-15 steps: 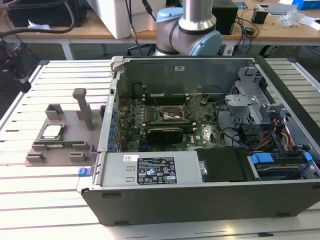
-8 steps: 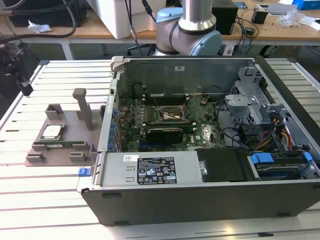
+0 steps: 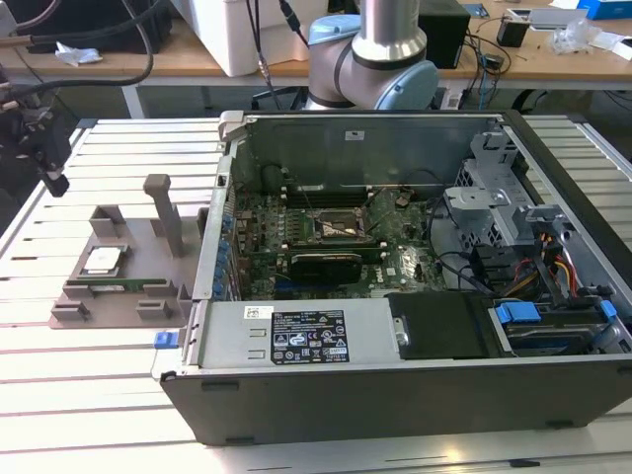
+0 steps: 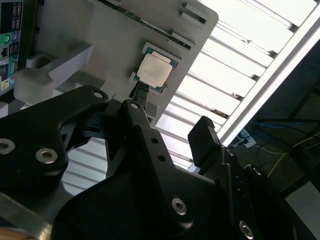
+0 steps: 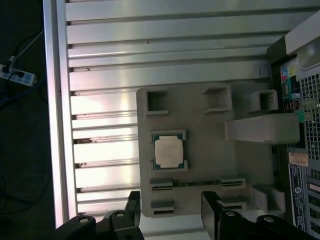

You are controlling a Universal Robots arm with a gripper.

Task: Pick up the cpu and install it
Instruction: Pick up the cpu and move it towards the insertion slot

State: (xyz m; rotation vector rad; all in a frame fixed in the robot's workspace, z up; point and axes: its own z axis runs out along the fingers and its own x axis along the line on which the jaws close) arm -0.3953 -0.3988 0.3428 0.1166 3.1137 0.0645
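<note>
Exterior view's left: the gripper [image 3: 46, 158] hangs above the slatted table [image 3: 99, 375], pointed downward, fingers [image 5: 134, 207] partly open and holding nothing. Just beside it, the cpu [image 3: 103, 261] lies flat in a recess of the grey plastic tray [image 3: 138, 262], untouched.

Judgement: approach stage. A sound pick needs the jaws centred over the chip, square to its edges, with a straight descent and no tilt.

Exterior view's right: the open computer case [image 3: 415, 395], with the arm's base [image 3: 380, 59] behind it.
</note>
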